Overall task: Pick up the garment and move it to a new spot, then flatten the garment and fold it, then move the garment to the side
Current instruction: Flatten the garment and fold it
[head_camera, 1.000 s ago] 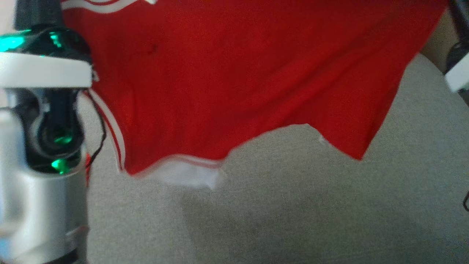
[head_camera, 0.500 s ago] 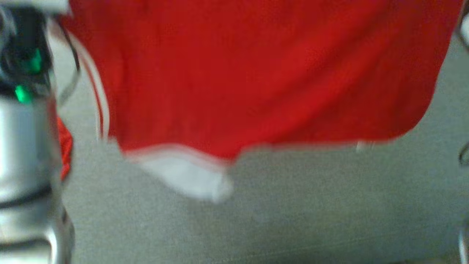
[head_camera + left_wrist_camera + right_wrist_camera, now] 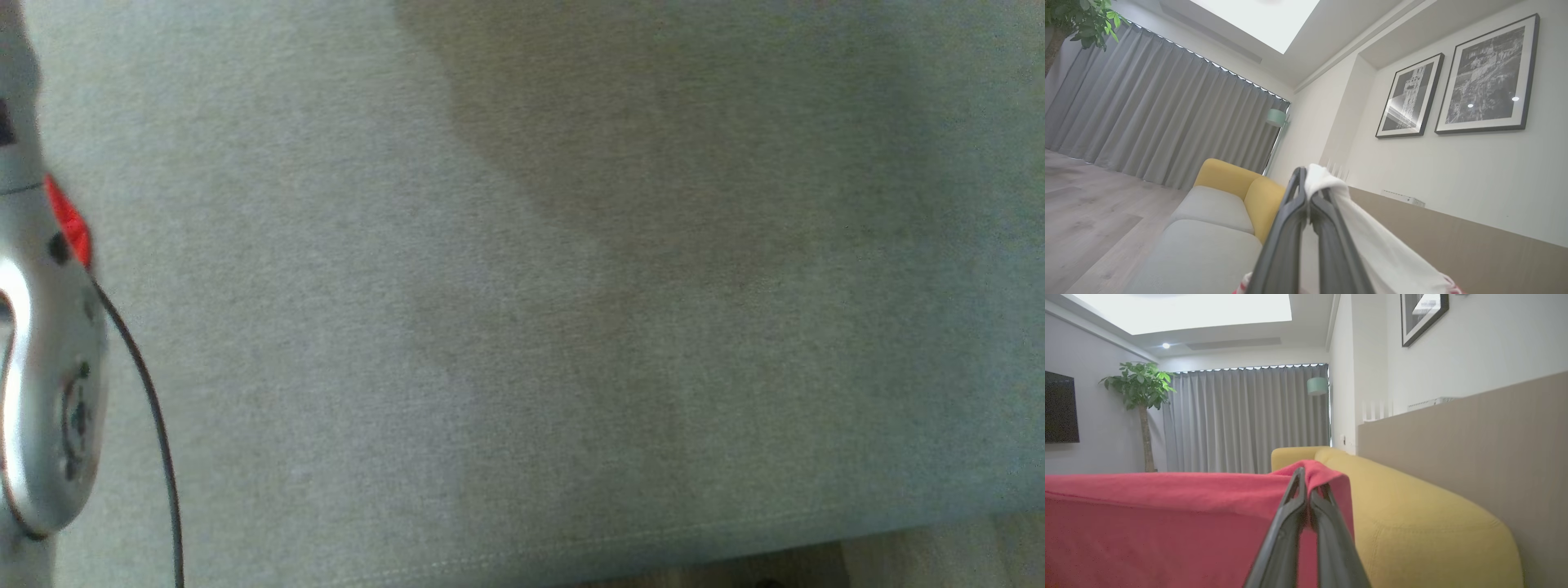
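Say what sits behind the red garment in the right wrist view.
A yellow sofa, grey curtain and leafy plant show behind the red garment; it covers the plant's base.

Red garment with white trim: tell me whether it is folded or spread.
Spread and held up: the red garment stretches taut from the shut right tool; the shut left tool pinches its white trim.

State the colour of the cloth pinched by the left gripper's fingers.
The cloth in the left gripper is white, clearest in the left wrist view.
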Available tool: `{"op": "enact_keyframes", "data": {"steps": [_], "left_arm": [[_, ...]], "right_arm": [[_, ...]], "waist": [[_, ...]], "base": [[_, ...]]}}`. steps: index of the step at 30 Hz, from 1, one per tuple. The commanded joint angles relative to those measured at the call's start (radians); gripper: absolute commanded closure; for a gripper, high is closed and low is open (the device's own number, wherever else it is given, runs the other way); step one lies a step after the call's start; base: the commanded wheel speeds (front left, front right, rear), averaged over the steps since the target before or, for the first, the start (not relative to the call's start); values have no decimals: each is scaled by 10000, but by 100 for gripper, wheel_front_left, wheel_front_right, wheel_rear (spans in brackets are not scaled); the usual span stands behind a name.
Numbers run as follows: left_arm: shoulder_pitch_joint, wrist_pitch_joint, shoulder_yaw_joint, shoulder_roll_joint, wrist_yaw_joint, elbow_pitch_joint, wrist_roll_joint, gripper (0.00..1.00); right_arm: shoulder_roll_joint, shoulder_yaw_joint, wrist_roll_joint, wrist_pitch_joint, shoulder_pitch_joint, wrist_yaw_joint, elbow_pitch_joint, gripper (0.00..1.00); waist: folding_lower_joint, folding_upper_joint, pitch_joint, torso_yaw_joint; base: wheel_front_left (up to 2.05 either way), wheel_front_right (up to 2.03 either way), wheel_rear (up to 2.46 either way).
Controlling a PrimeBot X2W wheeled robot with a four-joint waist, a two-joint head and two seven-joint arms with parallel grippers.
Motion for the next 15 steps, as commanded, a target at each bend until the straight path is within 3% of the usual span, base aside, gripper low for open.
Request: {"op": "enact_keyframes", "data": {"steps": [1, 7, 15], "left_arm": [[-453, -81, 3, 355, -116, -184, 68, 100], [246, -431, -313, 295, -566, 757, 209, 100], [3381, -362, -992, 1160, -1122, 1790, 223, 100]], "right_arm": [[151, 117, 113, -188, -242, 40, -88, 100], [232, 617, 1206, -947, 520, 40, 1517, 100], [226, 2715, 1927, -796, 2845, 40, 2840, 100]], "waist": [[-5, 0, 63, 126], [-5, 0, 166, 388], [-5, 0, -289, 492]], "base": [[0, 0, 0], [0, 0, 0], [0, 0, 0]]}}
